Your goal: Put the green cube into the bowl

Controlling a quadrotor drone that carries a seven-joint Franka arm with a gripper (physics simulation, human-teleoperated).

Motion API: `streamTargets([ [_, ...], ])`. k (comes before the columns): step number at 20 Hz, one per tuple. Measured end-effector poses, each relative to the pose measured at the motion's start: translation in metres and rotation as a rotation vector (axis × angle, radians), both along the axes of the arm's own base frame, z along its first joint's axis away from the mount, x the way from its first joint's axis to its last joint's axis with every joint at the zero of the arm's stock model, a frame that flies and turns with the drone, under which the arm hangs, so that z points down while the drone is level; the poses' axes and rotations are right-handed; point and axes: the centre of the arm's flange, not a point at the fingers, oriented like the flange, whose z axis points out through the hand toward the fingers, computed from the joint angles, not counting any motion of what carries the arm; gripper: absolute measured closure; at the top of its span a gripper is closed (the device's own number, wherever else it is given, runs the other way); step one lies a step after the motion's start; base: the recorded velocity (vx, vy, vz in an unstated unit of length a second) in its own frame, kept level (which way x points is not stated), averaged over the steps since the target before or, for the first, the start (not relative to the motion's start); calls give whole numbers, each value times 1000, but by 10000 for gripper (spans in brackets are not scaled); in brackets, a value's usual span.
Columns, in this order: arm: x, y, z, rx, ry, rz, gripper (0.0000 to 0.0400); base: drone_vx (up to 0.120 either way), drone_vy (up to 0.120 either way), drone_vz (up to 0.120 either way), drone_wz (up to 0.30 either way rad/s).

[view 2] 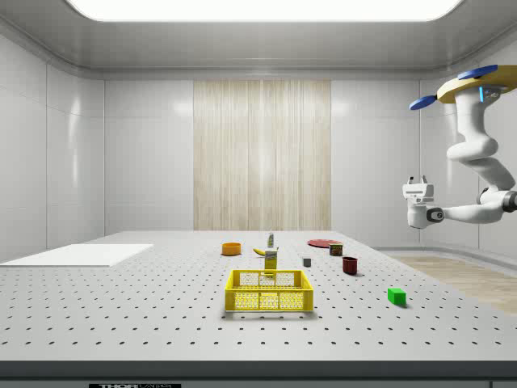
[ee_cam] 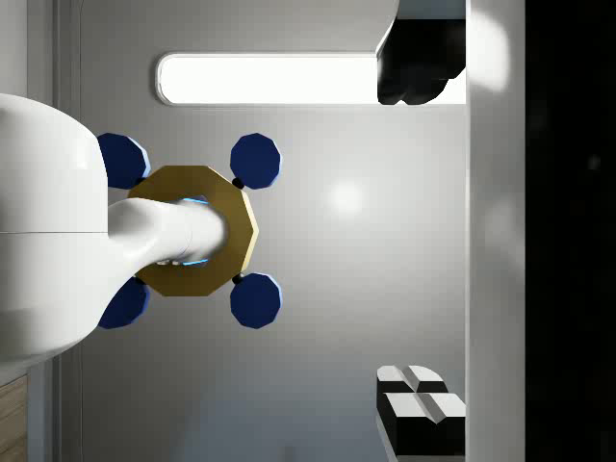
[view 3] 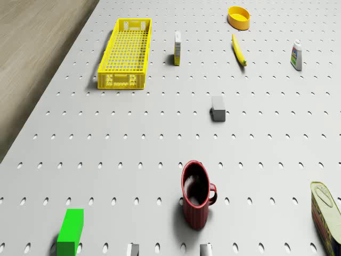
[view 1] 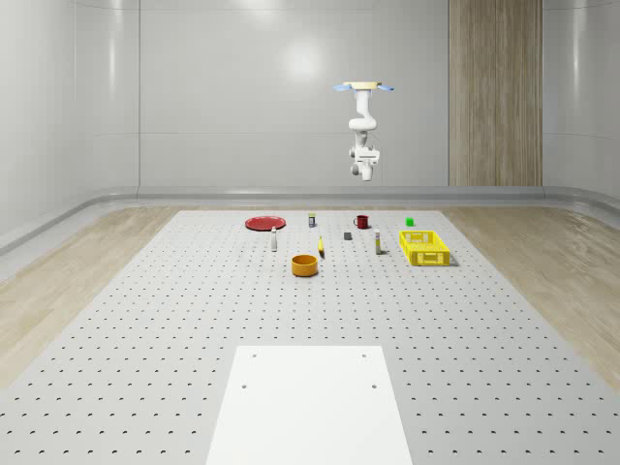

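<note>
Perforated table (view 1: 145, 320) carries the green cube (view 2: 396, 296) near its far edge, well below the hovering drone (view 2: 477, 81), whose upturned gripper (view 2: 418, 184) has fingers (ee_cam: 414, 404) spread apart

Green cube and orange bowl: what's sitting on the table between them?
Nothing sits squarely between the cube and bowl. In the drone view that stretch of table is bare, passing between a grey block and a small carton.

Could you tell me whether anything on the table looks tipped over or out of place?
Nothing is spilled or damaged. The can stands on its base near the upright red mug, and the green cube sits apart from the bowl.
</note>
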Motion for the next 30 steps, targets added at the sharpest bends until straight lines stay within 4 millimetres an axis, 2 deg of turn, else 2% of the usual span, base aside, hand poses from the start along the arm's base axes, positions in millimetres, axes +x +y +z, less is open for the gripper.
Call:
streamTargets([
  [8, -3, 0, 56, 0, -6, 0, 0, 0, 0, 0, 0],
  [13, -1, 0, 78, 0, -10, 0, 0, 0, 120, 0, 0],
  [21, 0, 0, 91, 0, -16, 0, 0, 0, 120, 0, 0],
  [30, -1, 0, 93, -1, -23, 0, 0, 120, 120, 0, 0],
])
